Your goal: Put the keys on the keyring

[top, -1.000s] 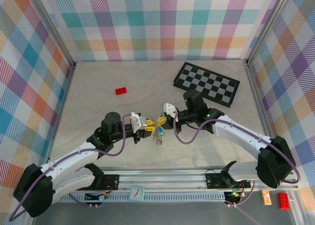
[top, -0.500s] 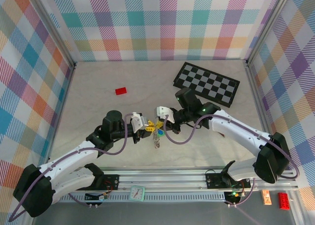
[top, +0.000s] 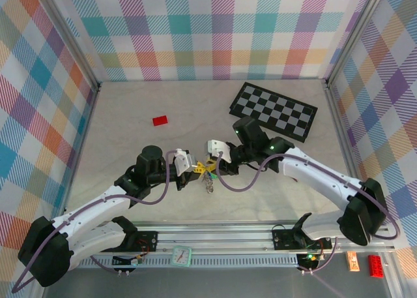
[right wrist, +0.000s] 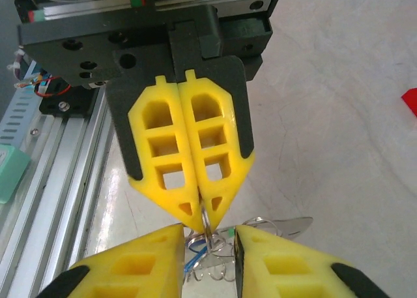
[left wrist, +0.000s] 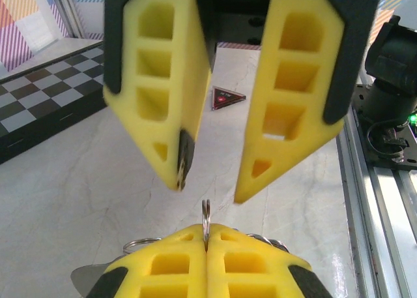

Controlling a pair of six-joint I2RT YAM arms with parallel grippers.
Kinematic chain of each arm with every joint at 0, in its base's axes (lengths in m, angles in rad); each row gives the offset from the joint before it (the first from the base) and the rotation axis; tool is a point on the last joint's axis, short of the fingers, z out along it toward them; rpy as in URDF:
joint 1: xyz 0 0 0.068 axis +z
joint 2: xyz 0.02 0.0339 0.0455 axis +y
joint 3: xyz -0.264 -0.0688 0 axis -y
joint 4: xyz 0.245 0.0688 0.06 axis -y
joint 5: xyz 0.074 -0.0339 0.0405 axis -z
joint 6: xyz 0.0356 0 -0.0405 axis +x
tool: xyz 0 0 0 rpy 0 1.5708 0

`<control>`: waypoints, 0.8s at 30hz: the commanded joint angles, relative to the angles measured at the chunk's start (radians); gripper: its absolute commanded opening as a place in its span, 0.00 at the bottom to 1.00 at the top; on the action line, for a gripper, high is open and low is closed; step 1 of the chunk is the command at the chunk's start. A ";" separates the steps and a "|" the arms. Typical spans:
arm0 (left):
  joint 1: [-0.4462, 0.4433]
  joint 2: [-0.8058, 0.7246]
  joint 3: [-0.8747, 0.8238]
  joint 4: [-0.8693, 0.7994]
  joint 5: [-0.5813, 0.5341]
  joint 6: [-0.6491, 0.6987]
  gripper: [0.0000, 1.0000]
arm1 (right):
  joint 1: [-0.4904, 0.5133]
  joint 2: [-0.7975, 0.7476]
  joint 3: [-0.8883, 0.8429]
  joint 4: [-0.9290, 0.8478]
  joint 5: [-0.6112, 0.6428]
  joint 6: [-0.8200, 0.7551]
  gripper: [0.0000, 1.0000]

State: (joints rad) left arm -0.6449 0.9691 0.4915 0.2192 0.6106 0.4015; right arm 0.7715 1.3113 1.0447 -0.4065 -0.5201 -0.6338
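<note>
In the top view my two grippers meet nose to nose at mid-table. My left gripper is shut, its yellow fingers pinching a thin silvery ring of the keyring edge-on between the tips. My right gripper stands open, its fingertips either side of that ring and not touching it. Under the left gripper hangs the bunch of keys, with a blue head, a speck of green and a silver blade. The silvery loop dangles toward the table.
A black-and-grey checkerboard lies at the back right, and a flat red block at the back left. The aluminium rail runs along the near edge. Plaid walls enclose the table.
My right gripper has opened and let go of the ring after turning slightly. My left gripper has closed fully on the ring and now holds the bunch alone.
</note>
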 commanded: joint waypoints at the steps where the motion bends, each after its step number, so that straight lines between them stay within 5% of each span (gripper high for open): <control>1: -0.007 -0.021 0.001 0.058 0.017 -0.002 0.00 | -0.011 -0.066 -0.071 0.066 0.013 0.089 0.28; 24: -0.007 -0.013 -0.036 0.175 0.057 -0.057 0.00 | -0.009 -0.039 -0.333 0.509 -0.036 0.263 0.33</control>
State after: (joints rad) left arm -0.6449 0.9646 0.4606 0.3290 0.6315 0.3550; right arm 0.7650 1.2541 0.7368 0.0204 -0.5316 -0.3977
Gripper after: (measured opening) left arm 0.045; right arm 0.333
